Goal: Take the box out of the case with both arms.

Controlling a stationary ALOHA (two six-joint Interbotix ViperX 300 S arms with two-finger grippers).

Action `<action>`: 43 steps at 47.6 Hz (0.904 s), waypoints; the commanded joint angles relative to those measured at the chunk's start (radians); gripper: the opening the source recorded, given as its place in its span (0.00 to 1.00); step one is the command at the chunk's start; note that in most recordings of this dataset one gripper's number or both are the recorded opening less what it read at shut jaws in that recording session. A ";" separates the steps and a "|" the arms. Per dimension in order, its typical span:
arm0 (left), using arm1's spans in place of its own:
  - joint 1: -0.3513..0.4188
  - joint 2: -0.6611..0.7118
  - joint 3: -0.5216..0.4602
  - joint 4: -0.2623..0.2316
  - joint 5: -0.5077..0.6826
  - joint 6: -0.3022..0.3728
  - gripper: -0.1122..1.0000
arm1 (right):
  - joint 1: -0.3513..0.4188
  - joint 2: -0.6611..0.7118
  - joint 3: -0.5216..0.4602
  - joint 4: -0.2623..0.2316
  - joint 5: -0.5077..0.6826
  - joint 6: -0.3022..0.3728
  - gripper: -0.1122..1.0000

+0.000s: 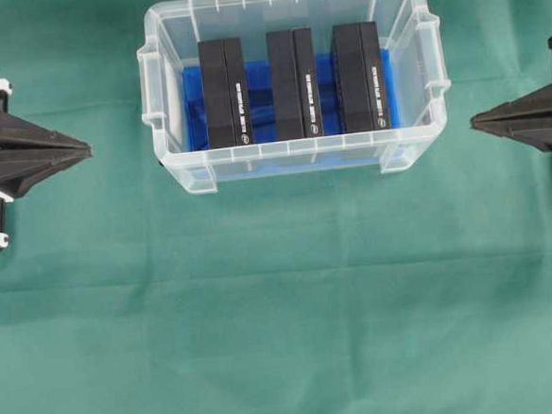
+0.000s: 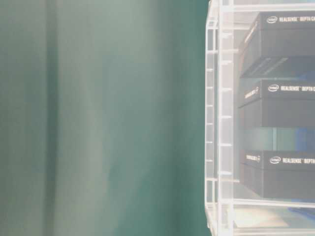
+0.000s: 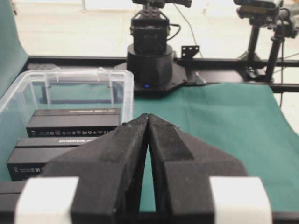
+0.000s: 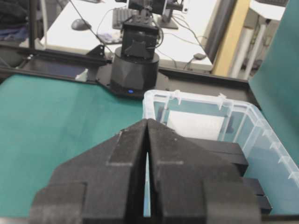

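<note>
Here, the left pincer and the right pincer rest pressed together, gripping nothing, on either side of the case and well apart from it. The clear plastic case sits on the green-covered desk. Inside, on blue lining, three black boxes stand side by side: left box, middle box, right box. Their labels read "intel REALSENSE", then probably "DEPTH".

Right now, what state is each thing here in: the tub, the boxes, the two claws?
Case: open, no lid on it.
Boxes: three, standing on edge inside the case, untouched.
Left gripper: shut, empty, clear of the case.
Right gripper: shut, empty, clear of the case.
</note>
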 commanded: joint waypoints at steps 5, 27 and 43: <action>-0.006 0.028 -0.044 0.017 0.063 -0.015 0.10 | 0.003 0.035 -0.028 0.015 0.064 0.032 0.10; -0.028 0.035 -0.324 0.017 0.273 -0.023 0.10 | -0.002 0.049 -0.365 0.006 0.399 0.130 0.10; -0.049 0.097 -0.607 0.015 0.558 -0.023 0.10 | -0.003 0.121 -0.675 0.006 0.667 0.133 0.10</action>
